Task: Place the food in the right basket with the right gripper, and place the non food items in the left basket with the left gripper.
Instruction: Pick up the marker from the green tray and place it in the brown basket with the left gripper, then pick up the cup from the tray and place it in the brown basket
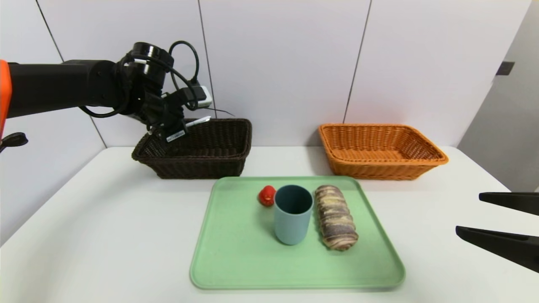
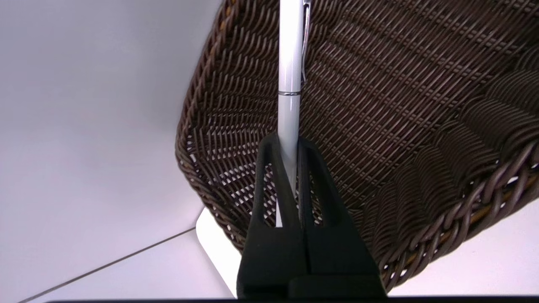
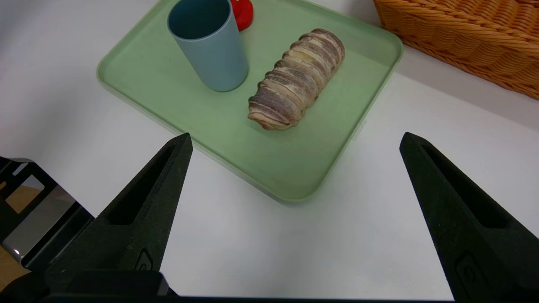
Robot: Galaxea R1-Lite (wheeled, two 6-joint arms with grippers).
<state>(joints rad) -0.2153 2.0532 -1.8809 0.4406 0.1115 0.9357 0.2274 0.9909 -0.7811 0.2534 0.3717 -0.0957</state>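
Over dark basket point(image 1: 198, 147) at 10 o'clock, left gripper point(image 2: 290, 145) pinches white pen point(image 2: 289, 71). Release early and pen bounces off rim. Right gripper point(image 3: 294, 143) gapes wide, idle at 4 o'clock.

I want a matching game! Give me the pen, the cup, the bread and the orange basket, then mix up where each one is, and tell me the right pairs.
Things:
1. pen
2. cup
3. bread
4. orange basket

Places:
A. standing upright on the green tray, beside a small red thing
B. on the table, with nothing inside that shows
C. pinched in the shut left pincer, over the brown basket
D. lying on the tray, on the side nearest the open right pincer

Pairs: 1-C, 2-A, 3-D, 4-B
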